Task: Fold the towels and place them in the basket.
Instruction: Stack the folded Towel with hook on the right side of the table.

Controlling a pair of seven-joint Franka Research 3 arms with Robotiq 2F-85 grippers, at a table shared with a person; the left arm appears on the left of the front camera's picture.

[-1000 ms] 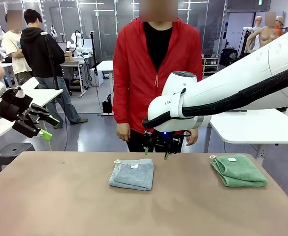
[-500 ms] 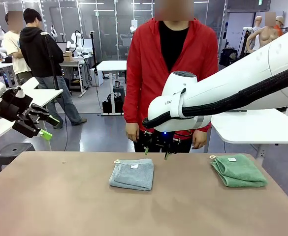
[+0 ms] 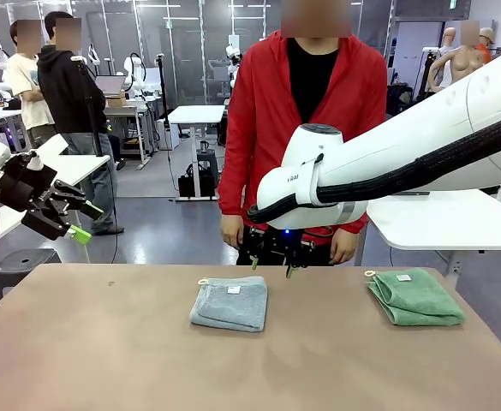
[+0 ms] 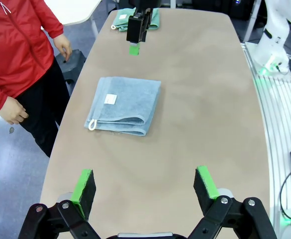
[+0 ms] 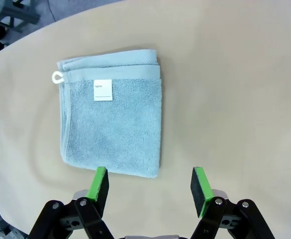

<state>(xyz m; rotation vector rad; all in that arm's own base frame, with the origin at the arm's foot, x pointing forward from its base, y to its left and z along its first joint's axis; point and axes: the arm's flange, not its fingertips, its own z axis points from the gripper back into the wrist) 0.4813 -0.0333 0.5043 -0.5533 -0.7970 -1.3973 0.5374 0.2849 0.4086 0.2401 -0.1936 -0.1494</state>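
Both towels already lie folded, the blue-grey towel (image 3: 229, 303) mid-table and the green towel (image 3: 415, 298) to its right, so pickup seems next: the wide-open right gripper (image 3: 271, 264) just beyond must descend, while the left gripper (image 3: 77, 222) waits open.

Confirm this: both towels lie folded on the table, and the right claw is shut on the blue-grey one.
Not quite. The right claw is open and holds nothing; it hovers beside the blue-grey towel, as the right wrist view shows. Both towels, including the green towel, do lie folded on the table.
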